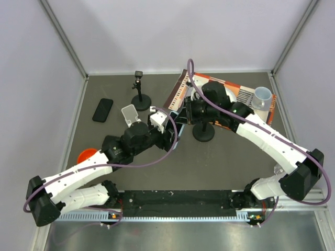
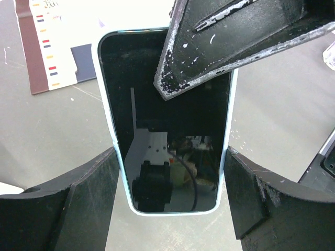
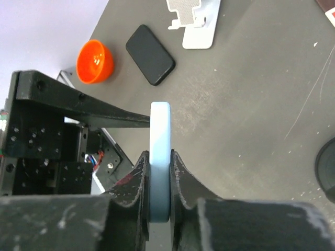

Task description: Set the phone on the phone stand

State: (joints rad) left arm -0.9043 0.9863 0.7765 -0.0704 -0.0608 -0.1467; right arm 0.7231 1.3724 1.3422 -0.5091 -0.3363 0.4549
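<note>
Table [image 1: 235,157] with phone stand [image 1: 129,114], black phone [image 1: 103,110]; blue phone [image 2: 167,141] pinched by left gripper [image 2: 172,175], right gripper [image 3: 159,163]

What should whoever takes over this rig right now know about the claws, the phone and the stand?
Left claw: closed on the blue phone across its side edges.
Right claw: pinching the same phone front and back.
The phone is off the table, between the two arms.
Phone stand: empty, on the table on the left arm's side.
Done: phone is up, with both claws on it.
To do: release one claw, then set the phone on the stand.
</note>
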